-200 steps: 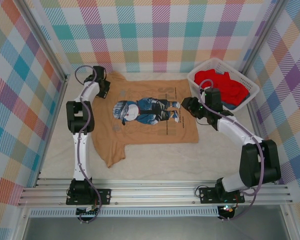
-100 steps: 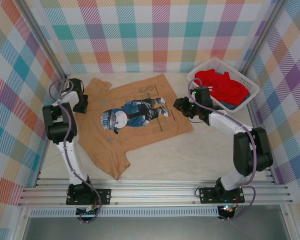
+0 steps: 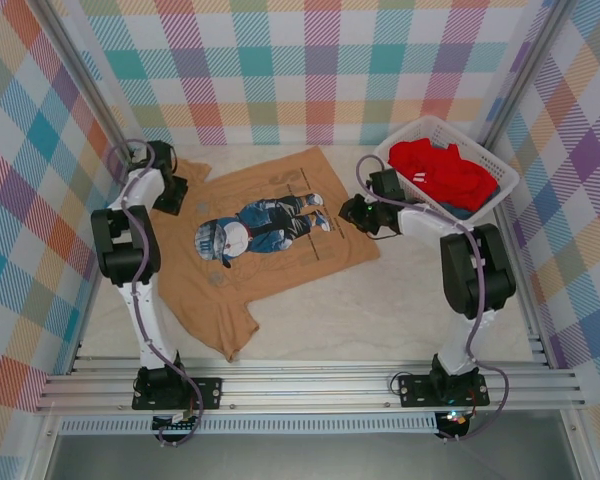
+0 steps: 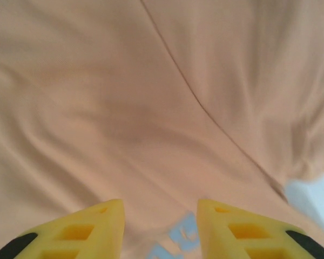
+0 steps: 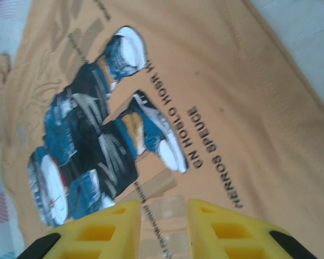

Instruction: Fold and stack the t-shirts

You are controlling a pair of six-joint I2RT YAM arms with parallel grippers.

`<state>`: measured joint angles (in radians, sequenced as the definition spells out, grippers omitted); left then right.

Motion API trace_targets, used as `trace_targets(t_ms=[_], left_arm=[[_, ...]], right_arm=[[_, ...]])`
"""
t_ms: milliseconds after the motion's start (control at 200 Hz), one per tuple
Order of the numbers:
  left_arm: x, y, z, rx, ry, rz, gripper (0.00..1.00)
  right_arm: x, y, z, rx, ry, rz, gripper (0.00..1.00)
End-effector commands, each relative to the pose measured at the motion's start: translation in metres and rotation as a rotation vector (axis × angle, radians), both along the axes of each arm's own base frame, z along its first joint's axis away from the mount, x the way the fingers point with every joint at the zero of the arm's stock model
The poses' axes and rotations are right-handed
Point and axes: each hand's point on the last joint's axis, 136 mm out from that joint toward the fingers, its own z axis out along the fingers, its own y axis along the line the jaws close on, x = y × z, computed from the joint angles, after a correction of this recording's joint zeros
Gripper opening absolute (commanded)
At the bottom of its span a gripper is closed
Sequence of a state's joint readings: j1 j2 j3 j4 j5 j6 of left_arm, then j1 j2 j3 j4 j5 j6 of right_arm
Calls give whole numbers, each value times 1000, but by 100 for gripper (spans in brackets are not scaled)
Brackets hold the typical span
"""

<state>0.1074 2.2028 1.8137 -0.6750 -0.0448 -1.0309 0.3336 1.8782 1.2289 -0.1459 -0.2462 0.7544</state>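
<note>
top external: white lattice basket (image 3: 404, 137) sits at the far right corner of the table (image 3: 400, 310), holding the bright red t-shirt (image 3: 445, 168) heaped above its rim; a bit of blue shows under it at the near side. tan-orange t-shirt (image 3: 280, 262) lies spread print-up on the table, outside the basket. left gripper (image 3: 170, 195) is over its far left edge, right gripper (image 3: 352, 213) at its right edge, just beside the basket.

left wrist: yellow fingers (image 4: 86, 229) stand apart, released, plain tan cloth beyond the gap.

right wrist: yellow fingers (image 5: 227, 229) are parted, nothing clamped, above the blue cartoon figure (image 5: 92, 151) and dark lettering (image 5: 205, 162).
</note>
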Motion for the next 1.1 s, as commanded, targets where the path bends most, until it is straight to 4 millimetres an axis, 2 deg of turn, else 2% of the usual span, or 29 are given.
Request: trace_targets(t_ms=[0,140,260,475,605,695,810,880,915,1020,1100], left_arm=[[-9,-22,-19,-52,91,-40,39],[2,-29,-50,-99,146,-87,32],[14,-46,-70,-144,162,-170,30],[39,-84,-79,-180,116,-279,29],[56,-107,-82,-205,86,-336,30],[69,-118,-78,-211,49,-377,30],[78,-120,-56,-185,-2,-422,36],[75,-115,-28,-120,-15,-443,44],[70,-110,-7,-78,-16,-444,47],[39,-89,49,41,-15,-397,59],[-7,-73,80,94,9,-323,63]], right_arm=[[1,-9,-26,-83,60,-11,28],[-7,-19,-48,-134,143,-41,28],[-24,-30,-65,-178,238,-71,27],[-56,-66,-87,-235,393,-171,26],[-63,-81,-86,-245,401,-204,26],[-63,-82,-80,-235,391,-205,26],[-55,-75,-63,-195,346,-203,27],[-48,-74,-44,-190,285,-199,30],[-44,-75,-32,-191,252,-195,31],[-33,-75,9,-190,145,-176,36],[-30,-73,35,-183,95,-155,38]])
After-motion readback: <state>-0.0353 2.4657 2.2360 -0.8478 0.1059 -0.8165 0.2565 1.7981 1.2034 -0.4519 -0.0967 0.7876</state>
